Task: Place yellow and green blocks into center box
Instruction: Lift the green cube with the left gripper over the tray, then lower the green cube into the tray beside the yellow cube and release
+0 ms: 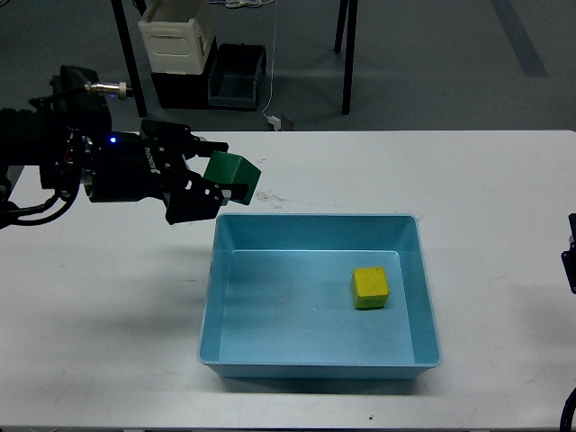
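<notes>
The robot's left gripper (219, 168) is clamping its two fingers on the small dark green matte cube (233, 175), holding it tilted in the air just beyond the far left corner of the large shallow light-blue plastic tray (214, 297). The tray is sitting near the middle of the white counter (99, 306). One small bright yellow cube (370, 288) is lying inside the tray, right of its centre. Only a dark sliver of the right arm (570, 265) is showing at the counter's right edge, its gripper cut off from view.
</notes>
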You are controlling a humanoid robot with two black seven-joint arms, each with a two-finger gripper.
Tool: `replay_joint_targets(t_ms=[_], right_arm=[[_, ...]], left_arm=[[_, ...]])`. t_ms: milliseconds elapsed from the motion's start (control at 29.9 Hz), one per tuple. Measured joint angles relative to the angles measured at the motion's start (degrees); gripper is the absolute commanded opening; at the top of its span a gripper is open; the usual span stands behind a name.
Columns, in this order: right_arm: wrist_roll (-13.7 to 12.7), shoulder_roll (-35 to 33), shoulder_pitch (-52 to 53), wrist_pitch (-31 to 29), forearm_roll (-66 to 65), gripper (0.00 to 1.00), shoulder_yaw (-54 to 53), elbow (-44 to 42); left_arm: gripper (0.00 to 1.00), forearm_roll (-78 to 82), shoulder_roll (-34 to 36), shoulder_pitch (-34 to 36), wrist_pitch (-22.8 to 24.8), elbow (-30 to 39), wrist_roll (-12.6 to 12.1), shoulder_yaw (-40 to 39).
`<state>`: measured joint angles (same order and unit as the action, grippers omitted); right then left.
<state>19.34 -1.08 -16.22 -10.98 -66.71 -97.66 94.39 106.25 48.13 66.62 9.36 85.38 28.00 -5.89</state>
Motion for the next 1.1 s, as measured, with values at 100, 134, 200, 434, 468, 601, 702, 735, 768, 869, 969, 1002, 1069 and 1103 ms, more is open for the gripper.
replay_joint_targets(t_ms=[100,134,200,434,468,601,702,735,768,869,969,1002,1069,1103], right_arm=[[0.0,0.0,-0.1,0.0,0.0,1.0,0.0,0.0],[0.0,0.0,-0.1,0.0,0.0,1.0,0.0,0.0],[0.0,-0.1,-0.1,0.0,0.0,1.0,-0.1,0.0],[0.0,0.0,-0.1,0.0,0.0,1.0,0.0,-0.8],[0.0,0.0,-0.1,0.0,0.0,1.0,0.1,-0.9],[0.0,0.0,-0.1,0.0,0.0,1.0,0.2,-1.0],[0.0,0.0,0.0,0.0,0.0,1.0,0.2,-1.0],[0.0,-0.1,0.0,0.0,0.0,1.0,0.3,-1.0],[0.0,-0.1,0.0,0.0,0.0,1.0,0.3,-1.0],[0.0,-0.1,0.0,0.0,0.0,1.0,0.4,-1.0],[0.0,0.0,0.0,0.0,0.0,1.0,0.4,-1.1],[0.0,0.0,0.0,0.0,0.0,1.0,0.5,-1.1],[0.0,0.0,0.0,-0.1,0.0,1.0,0.5,-1.1],[0.0,0.0,0.0,-0.1,0.0,1.0,0.6,-1.1]], left_arm=[[0.4,1.3,-4.7,1.8,4.2,0.0,0.0,0.2],[0.4,1.5,-6.6,2.3,5.7,0.0,0.0,0.3],[0.4,1.7,-9.2,2.9,7.9,-0.1,0.0,0.7],[0.41,8.2,-18.9,6.3,11.0,-4.2,0.0,9.5],[0.42,9.5,-20.4,6.5,11.0,-5.7,0.0,10.8],[0.51,12.6,-24.7,6.6,10.8,-10.6,0.0,14.7],[0.68,12.9,-26.4,6.2,10.7,-12.4,0.0,15.6],[0.69,12.9,-26.7,6.1,10.7,-12.8,0.0,15.7],[0.7,12.8,-26.9,5.9,10.7,-13.2,0.0,15.8],[0.76,12.7,-27.0,5.1,10.6,-14.1,0.0,15.9],[0.82,12.6,-27.0,4.2,10.6,-14.3,0.0,15.8],[0.85,12.5,-27.0,3.9,10.6,-14.4,0.0,15.7],[0.9,12.5,-27.0,3.5,10.6,-14.5,0.0,15.6],[0.9,12.5,-27.0,3.3,10.6,-14.6,0.0,15.5]])
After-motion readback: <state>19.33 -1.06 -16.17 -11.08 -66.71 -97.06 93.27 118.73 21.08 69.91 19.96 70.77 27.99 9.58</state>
